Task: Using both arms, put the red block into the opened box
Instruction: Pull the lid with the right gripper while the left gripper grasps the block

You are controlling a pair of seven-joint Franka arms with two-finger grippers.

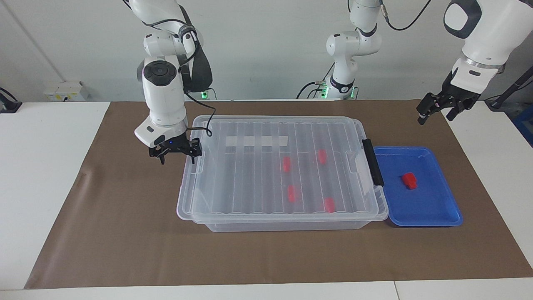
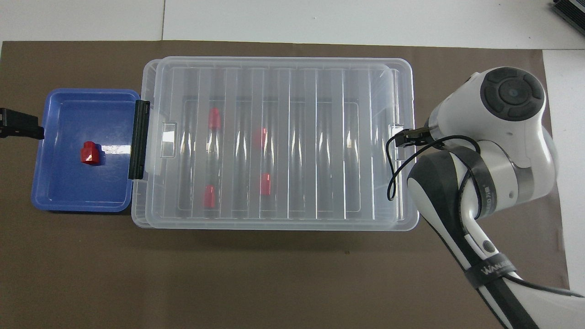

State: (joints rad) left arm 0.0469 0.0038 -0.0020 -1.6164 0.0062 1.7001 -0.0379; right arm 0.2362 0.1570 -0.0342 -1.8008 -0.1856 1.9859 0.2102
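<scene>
A red block point(image 1: 409, 180) point(image 2: 90, 152) lies in the blue tray point(image 1: 437, 214) point(image 2: 59, 192). Beside the tray stands the clear box point(image 1: 283, 225) point(image 2: 138, 219). Its ribbed lid point(image 1: 250, 183) point(image 2: 320, 82) still lies on it, slid askew toward the right arm's end. Several more red blocks point(image 1: 292, 192) show through the lid. My right gripper point(image 1: 176, 156) is open at the lid's end rim, one fingertip point(image 1: 193, 156) at the edge. The wrist partly hides it in the overhead view. My left gripper point(image 1: 435, 114) point(image 2: 20, 128) hangs open over the mat by the tray.
A black handle point(image 1: 372, 161) point(image 2: 138, 139) runs along the box's end beside the tray. A brown mat point(image 1: 125, 233) covers the table's middle, with white table point(image 1: 41, 175) at either end. A third white arm point(image 1: 352, 46) stands at the robots' edge.
</scene>
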